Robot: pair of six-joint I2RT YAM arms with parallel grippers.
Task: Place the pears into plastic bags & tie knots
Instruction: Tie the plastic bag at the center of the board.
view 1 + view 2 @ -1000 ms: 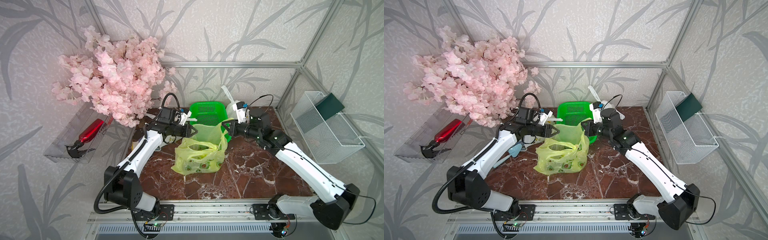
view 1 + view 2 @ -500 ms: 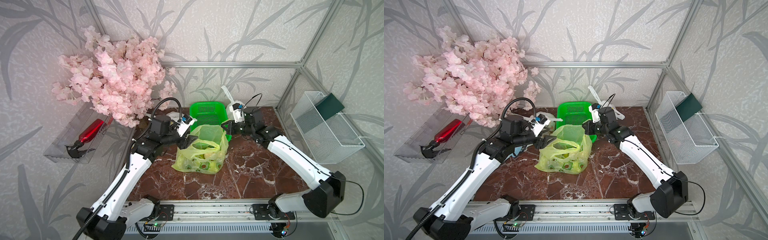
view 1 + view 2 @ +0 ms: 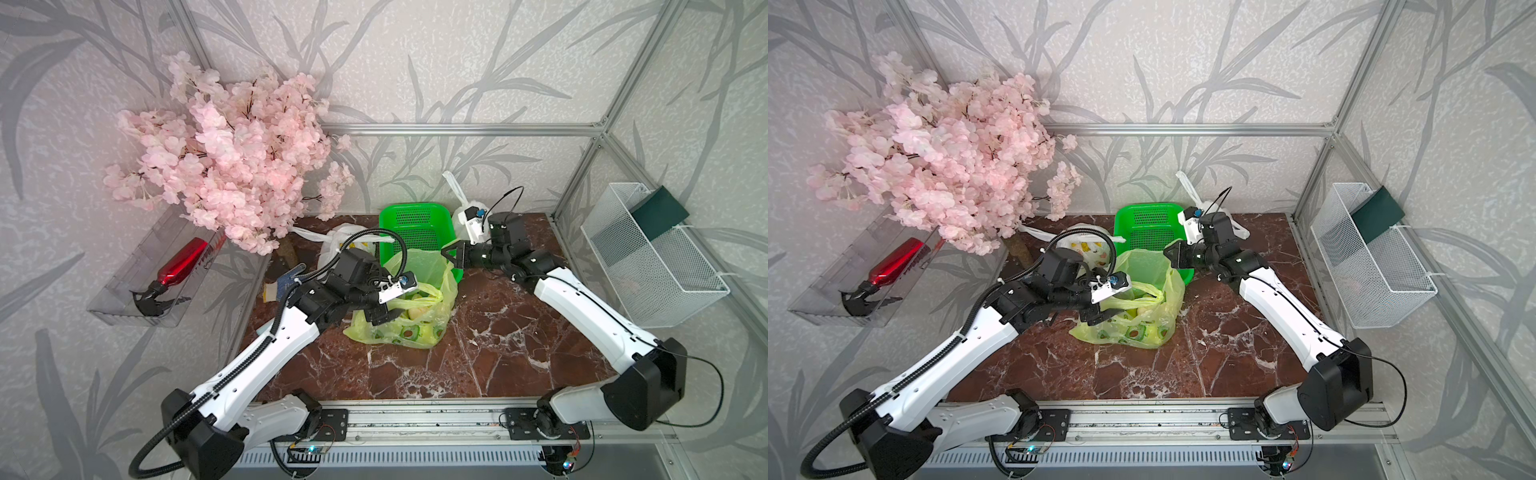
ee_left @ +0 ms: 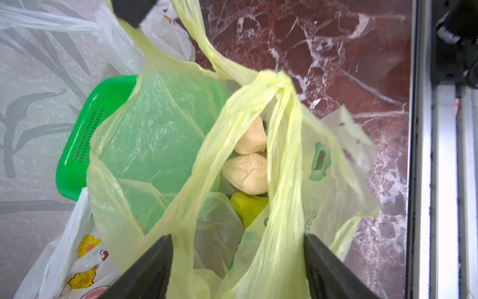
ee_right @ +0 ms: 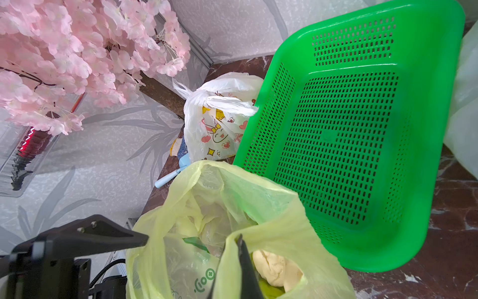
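The yellow-green plastic bag (image 3: 415, 328) (image 3: 1142, 328) stands mid-table with its mouth open. Inside it lie cream pears (image 4: 245, 173) (image 5: 276, 269) and a green pear (image 4: 248, 209). My left gripper (image 3: 388, 311) (image 4: 238, 238) is open at the bag's near side, and two loose handle strips run between its spread jaws. Those strips meet in a small bunch of handle plastic (image 4: 278, 80). My right gripper (image 3: 452, 254) (image 5: 241, 239) is shut on the bag's far rim and holds it up. A tied white printed bag (image 3: 345, 245) (image 5: 219, 121) lies left of the basket.
An empty green mesh basket (image 3: 415, 224) (image 5: 349, 129) leans behind the bag. Another white bag (image 3: 461, 208) sits at the back right. A pink blossom tree (image 3: 232, 166) overhangs the back left. A wall tray holds a red bottle (image 3: 178, 266); a white wire basket (image 3: 648, 266) hangs on the right.
My left gripper has opened wide and swung over the bag's near side. The handle it held has gone slack and the bag has sagged. The right gripper stays shut.
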